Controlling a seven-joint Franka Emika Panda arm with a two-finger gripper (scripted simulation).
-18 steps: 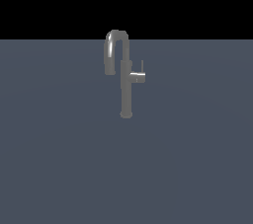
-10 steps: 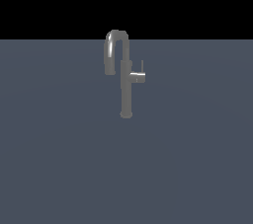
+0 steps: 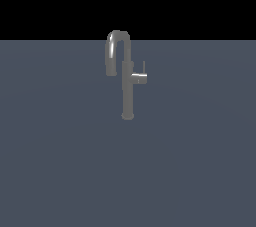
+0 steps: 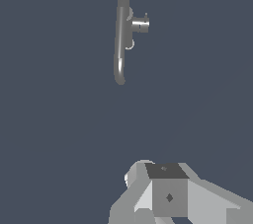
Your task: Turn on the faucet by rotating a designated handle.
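Faucet [image 3: 128, 86] standing upright and alone on a flat slate-grey floor [image 3: 60, 171], about midway across the exterior view, its gooseneck spout arching over toward that view's left. From my remote station I see the handle [image 3: 138, 77] jutting from the column toward the exterior view's right, roughly halfway up, its thin pin lever pointing straight up at the outer end. Nothing touches the handle. In the wrist view the faucet [image 4: 121, 38] shows from above, foreshortened, with the handle [image 4: 140, 24] sticking out sideways from it. The gripper [image 4: 170, 196] appears there only as grey-white blocky housing at the picture's edge, well apart from the faucet; its fingertips are out of frame, so I cannot tell whether it is open or closed. The arm does not appear in the exterior view.
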